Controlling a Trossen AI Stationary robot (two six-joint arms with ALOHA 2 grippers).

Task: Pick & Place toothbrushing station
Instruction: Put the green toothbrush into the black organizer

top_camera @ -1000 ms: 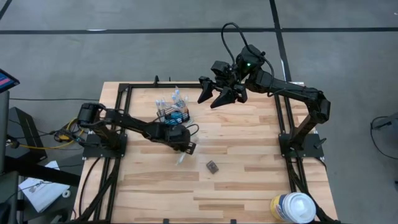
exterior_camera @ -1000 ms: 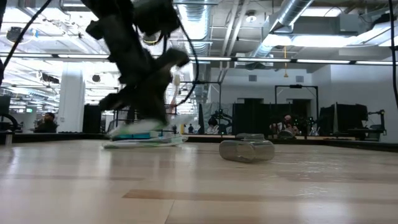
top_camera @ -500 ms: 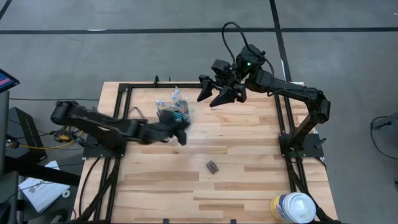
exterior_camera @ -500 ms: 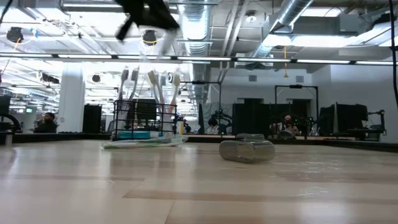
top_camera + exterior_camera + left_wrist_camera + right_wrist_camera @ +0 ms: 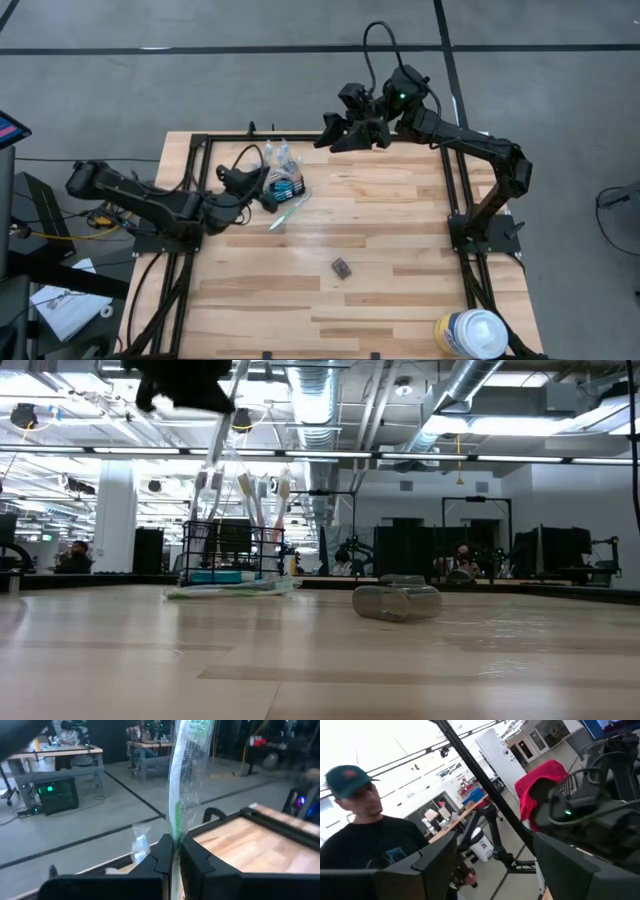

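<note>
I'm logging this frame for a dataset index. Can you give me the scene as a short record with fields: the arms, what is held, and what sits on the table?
left gripper: shut on a wrapped toothbrush, raised beside the caddy
right gripper: open, empty, held up over the table's far edge
caddy: black wire, on the table, far left part, brushes standing in it
wrapped packet: lying flat on the table in front of the caddy
small dark block: near mid-table
white canister: near right corner

Caddy (image 5: 281,181) at table (image 5: 400,250) rear-left, block (image 5: 342,267) mid (nearer front), canister (image 5: 471,334) front-right corner
</note>
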